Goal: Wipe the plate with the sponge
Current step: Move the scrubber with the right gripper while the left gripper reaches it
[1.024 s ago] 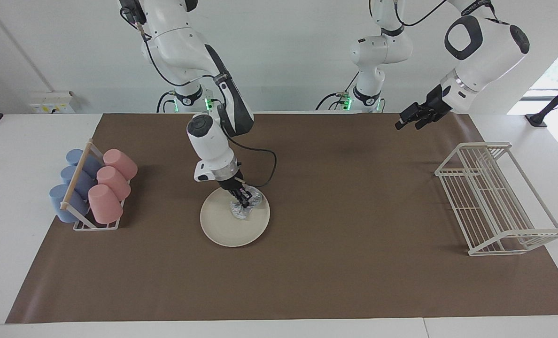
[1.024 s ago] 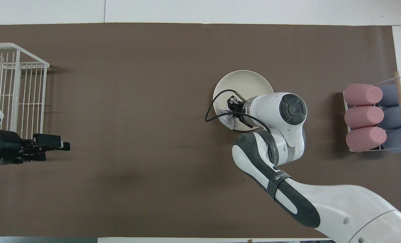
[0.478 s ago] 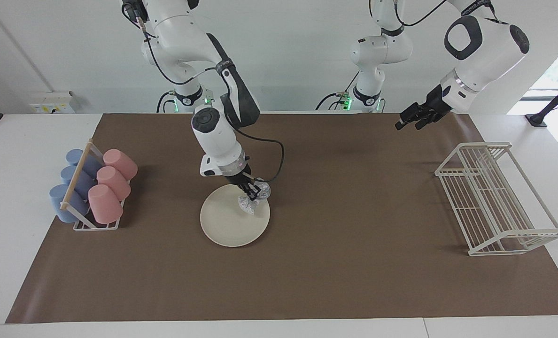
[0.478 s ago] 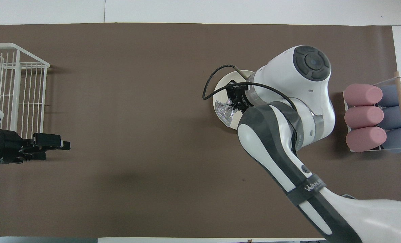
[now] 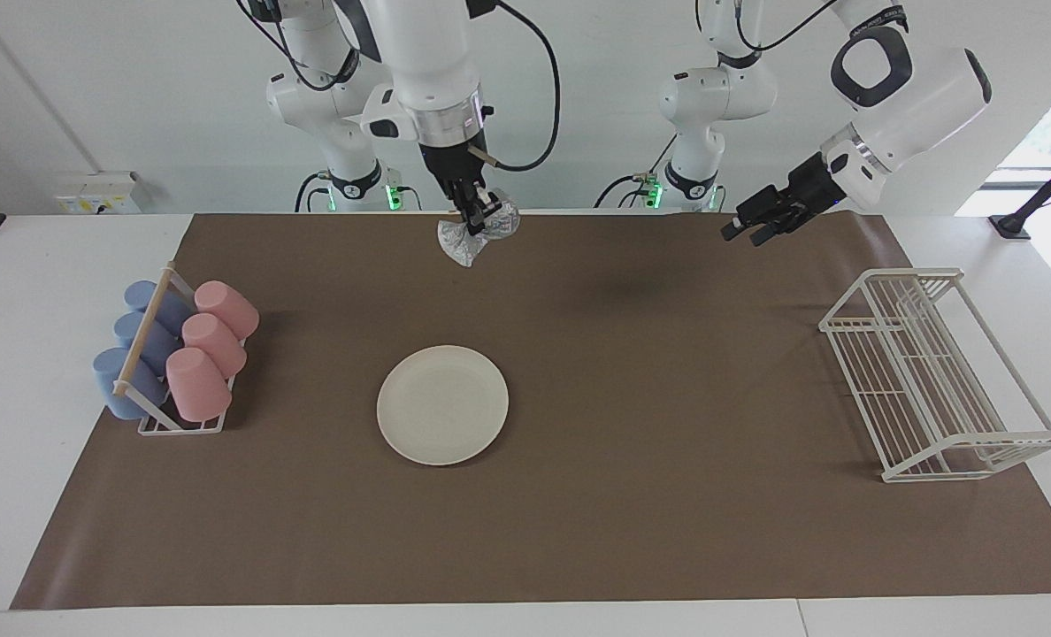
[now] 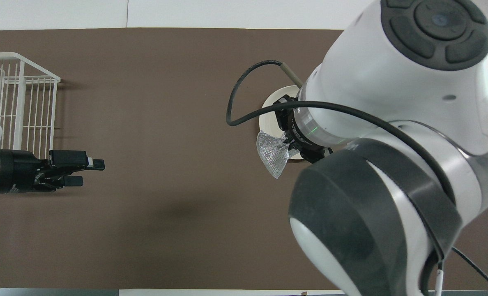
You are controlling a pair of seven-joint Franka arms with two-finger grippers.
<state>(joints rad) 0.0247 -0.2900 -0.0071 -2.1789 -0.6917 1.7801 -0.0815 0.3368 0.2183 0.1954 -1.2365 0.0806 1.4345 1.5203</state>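
cup rack holds pink and blue cups; flat round plate lies bare. right gripper pinches the crinkly silver sponge aloft; left gripper waits, spread wide.

bright, even overhead light; soft faint shadows on the brown mat; daylight glare at one window edge

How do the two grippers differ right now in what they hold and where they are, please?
The right gripper is shut on the sponge, while the left gripper is open and empty. The right gripper is raised high over the mat with the plate bare below; the left gripper hangs near the wire rack, at the left arm's end. Both are up in the air, touching nothing on the table.
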